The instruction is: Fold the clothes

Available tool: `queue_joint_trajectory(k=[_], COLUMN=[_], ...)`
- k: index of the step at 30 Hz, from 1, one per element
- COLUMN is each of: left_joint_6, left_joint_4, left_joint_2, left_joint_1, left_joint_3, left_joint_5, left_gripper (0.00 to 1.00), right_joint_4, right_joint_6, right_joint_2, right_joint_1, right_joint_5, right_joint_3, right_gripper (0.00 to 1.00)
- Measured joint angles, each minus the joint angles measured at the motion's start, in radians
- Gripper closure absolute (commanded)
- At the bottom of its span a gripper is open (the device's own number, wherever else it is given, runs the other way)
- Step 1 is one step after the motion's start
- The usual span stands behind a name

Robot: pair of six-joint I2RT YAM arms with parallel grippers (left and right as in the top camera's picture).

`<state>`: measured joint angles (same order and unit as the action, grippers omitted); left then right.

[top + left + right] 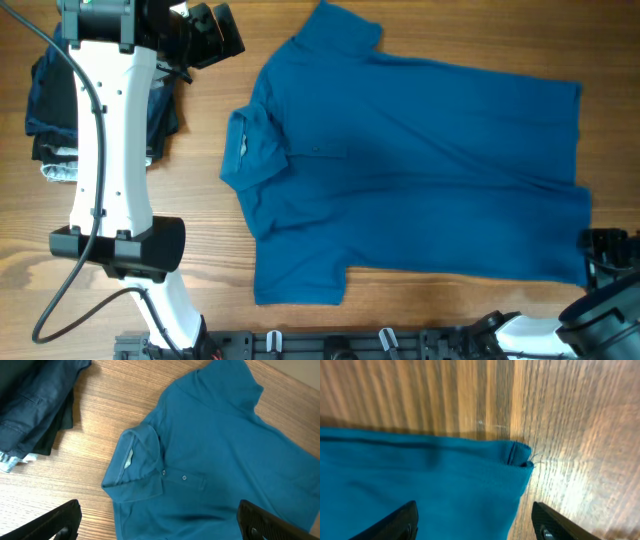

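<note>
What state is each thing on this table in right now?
Shirt: spread flat, front up, not yet folded.
Dark pile: stacked at the table's left side.
Left gripper: open, empty, near the collar.
Right gripper: open, empty, over a hem corner.

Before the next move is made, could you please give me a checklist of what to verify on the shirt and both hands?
1. Is the polo shirt spread flat on the table, front up: ok.
2. Is the left hand open and holding nothing: ok.
3. Is the right hand open near the hem corner: ok.
4. Does the hem corner lie flat: not ok, its edge curls slightly.
5. Is the dark folded pile apart from the shirt: ok.
6. Is the right hand touching the fabric: cannot tell.
</note>
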<state>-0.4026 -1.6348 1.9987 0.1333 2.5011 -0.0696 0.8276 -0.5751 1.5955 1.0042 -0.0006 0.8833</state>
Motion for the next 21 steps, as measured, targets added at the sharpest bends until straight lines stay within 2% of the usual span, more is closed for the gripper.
queue_joint_trajectory(k=[4, 7, 11, 14, 15, 21], left_joint_6=[0.000, 0.000, 0.000, 0.000, 0.000, 0.000], left_joint_4=[0.000, 0.000, 0.000, 0.000, 0.000, 0.000], left_joint_2=[0.000, 0.000, 0.000, 0.000, 0.000, 0.000], left_joint_1=[0.000, 0.000, 0.000, 0.000, 0.000, 0.000], left_joint_3=[0.000, 0.000, 0.000, 0.000, 0.000, 0.000], left_joint_5=[0.000, 0.000, 0.000, 0.000, 0.000, 0.000], left_gripper=[0.00, 0.00, 0.00, 0.00, 0.00, 0.00], right_joint_4=[-0.061, -0.068, -0.077, -0.084, -0.087, -0.086], right_joint_6=[0.025, 0.037, 0.052, 0.049, 0.055, 0.053], right_joint_2=[0.031, 0.055, 0.082, 0.089, 0.089, 0.090], right_joint_1=[0.000, 0.000, 0.000, 0.000, 0.000, -0.001], right_joint_5=[0.000, 0.002, -0.006, -0.019, -0.024, -0.032], right_joint_3=[-0.020, -0.020, -0.018, -0.012, -0.011, -0.009], right_gripper=[0.25, 0.33, 0.55, 0.88, 0.96, 0.96])
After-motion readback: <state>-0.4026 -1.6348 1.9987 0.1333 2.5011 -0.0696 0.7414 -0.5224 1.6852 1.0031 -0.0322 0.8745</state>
